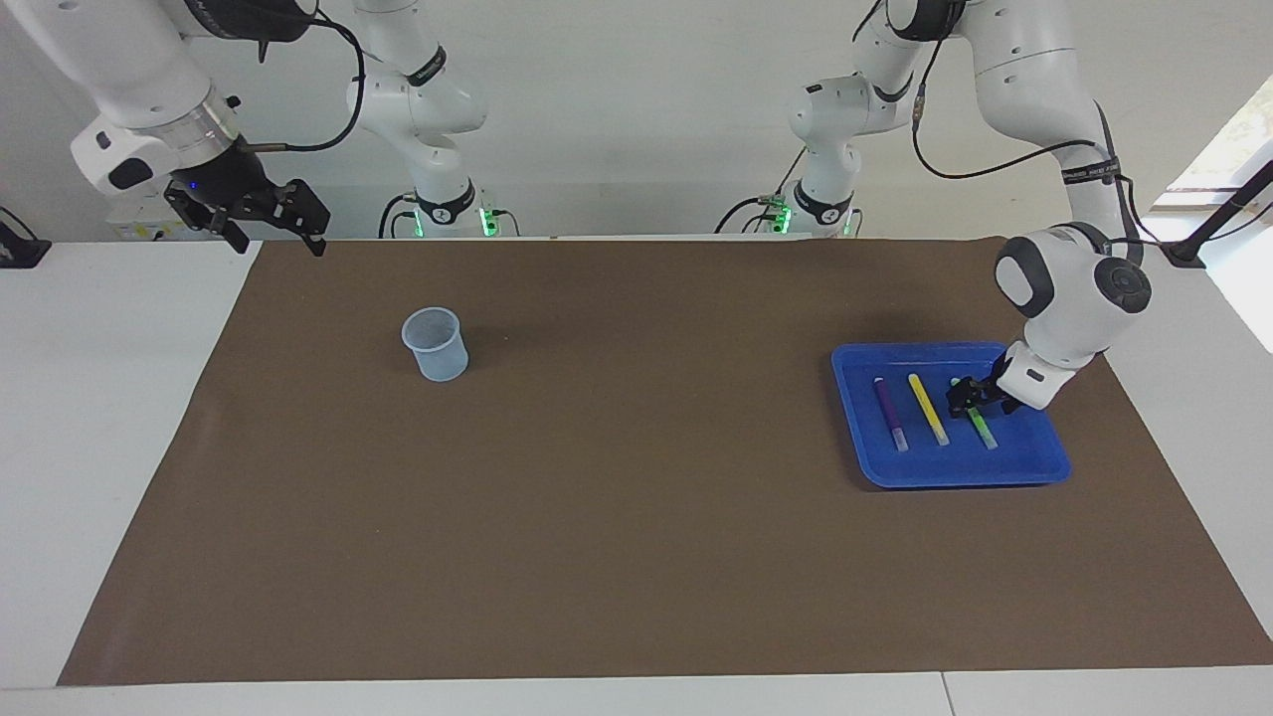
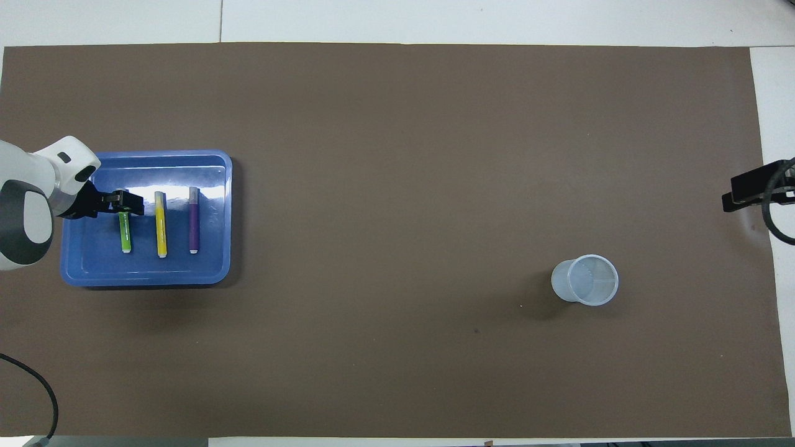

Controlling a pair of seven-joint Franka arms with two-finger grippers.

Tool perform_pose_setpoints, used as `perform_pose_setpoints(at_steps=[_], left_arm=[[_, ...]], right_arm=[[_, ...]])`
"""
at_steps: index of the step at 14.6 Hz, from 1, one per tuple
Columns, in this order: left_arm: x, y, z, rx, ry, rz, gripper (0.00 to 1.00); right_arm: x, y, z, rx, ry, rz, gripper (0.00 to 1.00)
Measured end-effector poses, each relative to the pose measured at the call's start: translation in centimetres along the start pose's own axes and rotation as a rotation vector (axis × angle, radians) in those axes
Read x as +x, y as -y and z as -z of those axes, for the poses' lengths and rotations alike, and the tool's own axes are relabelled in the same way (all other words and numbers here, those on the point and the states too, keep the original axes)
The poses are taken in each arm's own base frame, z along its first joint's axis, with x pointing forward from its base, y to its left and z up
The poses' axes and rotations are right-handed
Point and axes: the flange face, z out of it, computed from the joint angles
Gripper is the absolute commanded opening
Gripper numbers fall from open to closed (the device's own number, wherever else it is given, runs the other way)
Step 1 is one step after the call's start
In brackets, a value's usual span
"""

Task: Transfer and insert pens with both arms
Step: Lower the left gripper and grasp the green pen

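As the green pen [image 1: 981,426] is the item in hand, I list it first: it lies flat in the blue tray [image 2: 81,273] at the lower right of the facing view, its long axis running toward and away from the robots, whitish cap end nearest the bottom of that view.

Item: yellow pen [image 1: 927,409], parallel, just beside it toward the worktop's middle.

Item: purple pen [image 1: 890,413], parallel again, next along.

Item: left tool [image 1: 973,399], down inside the tray over the green pen's upper half, coming at it from the side, so it crosses the long axis squarely. Its jaws look spread to either side of the barrel; I cannot say that they touch it yet. I judge closing to be the next move, and this arm is plainly the nearer one.

Item: translucent cup [image 1: 436,343], upright on the brown mat [image 1: 636,557], left of centre in the facing view, well apart from the tray.

Item: right tool [image 1: 267,214], upper left of the facing view, jaws open, empty, waiting over the mat's corner.
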Motion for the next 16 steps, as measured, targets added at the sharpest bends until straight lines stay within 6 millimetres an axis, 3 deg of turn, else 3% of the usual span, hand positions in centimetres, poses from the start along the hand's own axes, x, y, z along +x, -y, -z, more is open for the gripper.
perform_pose_setpoints(at_steps=[3, 6, 13, 16], left_arm=[[-0.16, 0.01, -0.65, -0.033, 0.008, 0.028, 0.83], [-0.12, -0.24, -0.84, -0.046, 0.009, 0.034, 0.65], [0.12, 0.04, -0.32, -0.042, -0.001, 0.036, 0.37], [0.21, 0.00, -0.22, -0.041, -0.004, 0.034, 0.06]], right_arm=[[0.00, 0.00, 0.00, 0.000, 0.000, 0.000, 1.00], [0.00, 0.00, -0.01, 0.000, 0.000, 0.000, 1.00], [-0.01, 0.00, 0.00, 0.000, 0.000, 0.000, 1.00], [-0.01, 0.00, 0.00, 0.000, 0.000, 0.000, 1.00]])
